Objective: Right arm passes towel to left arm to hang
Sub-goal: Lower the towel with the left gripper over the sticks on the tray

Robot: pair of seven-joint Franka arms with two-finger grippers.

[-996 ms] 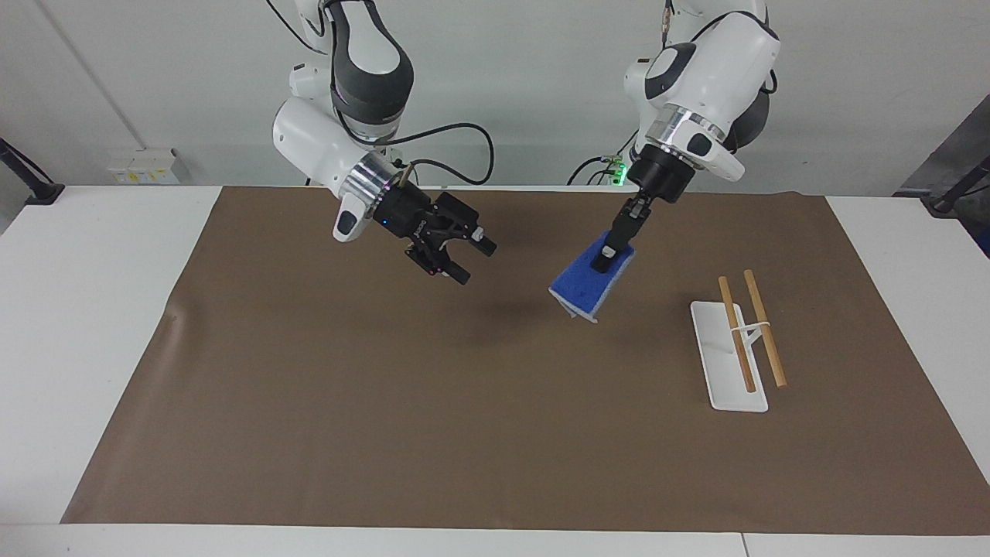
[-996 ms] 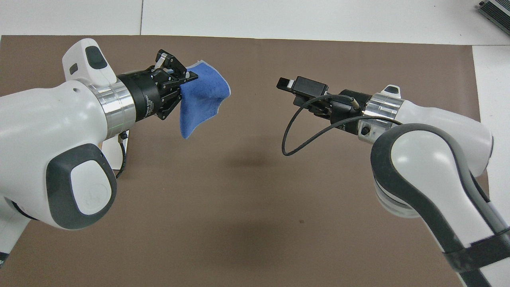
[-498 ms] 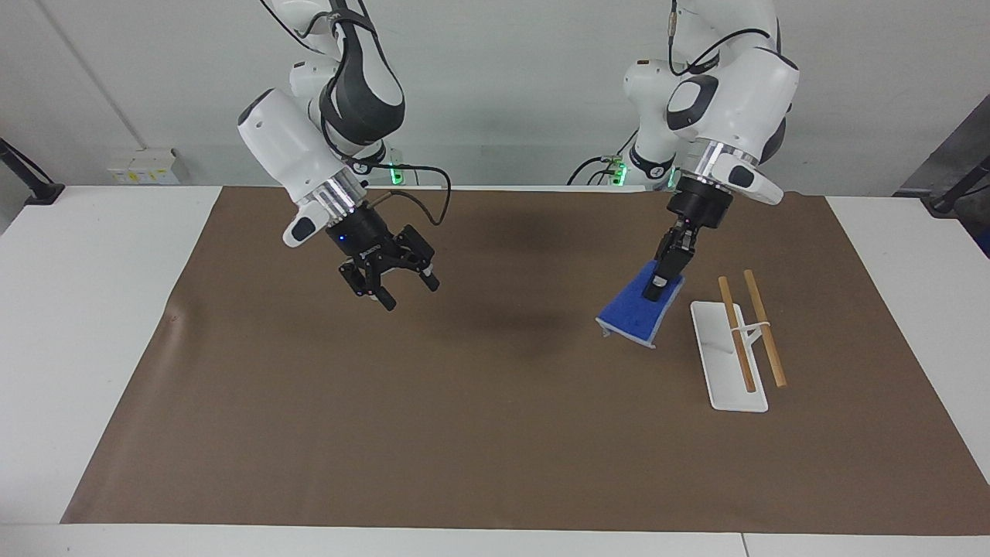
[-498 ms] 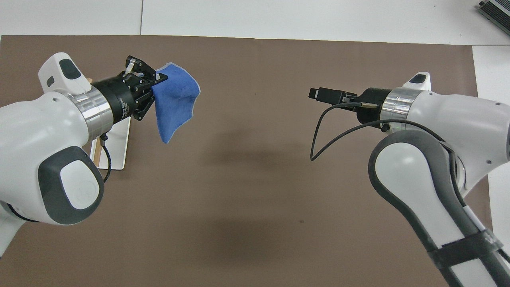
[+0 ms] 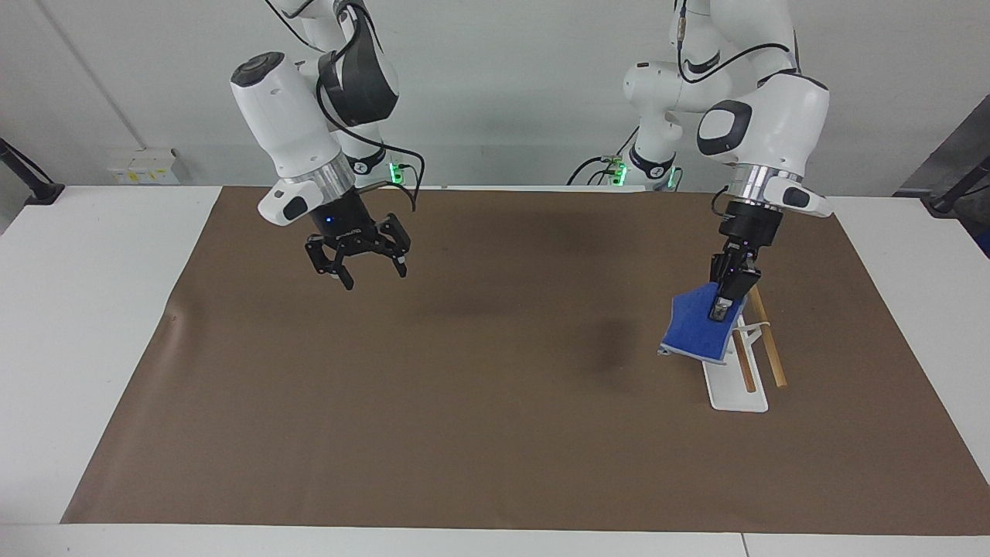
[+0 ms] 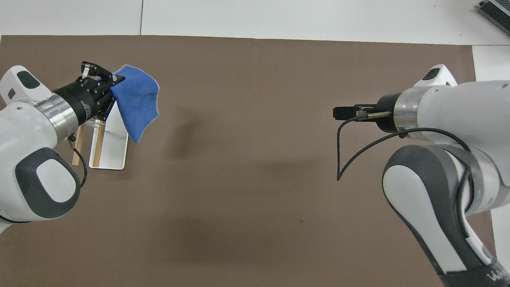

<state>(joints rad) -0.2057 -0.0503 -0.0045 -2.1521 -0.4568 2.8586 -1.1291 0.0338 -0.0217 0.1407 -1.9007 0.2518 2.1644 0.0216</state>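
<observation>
Counted, facing view L to R: 2 arms, 2 grippers, 1 towel, 1 rack w/ 2 wooden rods, 1 brown mat on white table.

Right gripper [image 5: 371, 275] up over the mat [image 5: 464, 402] at the right arm's end, pointing down, jaws spread wide, nothing betw. them; blue light lit on its body. Right arm [image 5: 286, 131] above it, near upright.

Towel [image 5: 700, 333] pinched at its top edge by left gripper [image 5: 721, 313], fingertips closed on the cloth; rest of the cloth hangs slack below the gripper, in the air, lower edge just over the rack base. Left arm [image 5: 762, 124] straight above. Rack [image 5: 735, 387] directly under and just beside the left gripper, white base w/ rods [image 5: 769, 344] partly covered by the cloth.

Overhead check: towel [image 6: 135, 99] drapes from left gripper [image 6: 104, 84] across the rack [image 6: 113, 151]; right gripper [image 6: 344, 113] well apart.

Vs. 1 s ago: left gripper + towel shifted from mid-mat to over the rack; same grip. Right gripper pulled back toward its own end, swung from slanted to pointing down, same wide jaws. Rack unmoved.
</observation>
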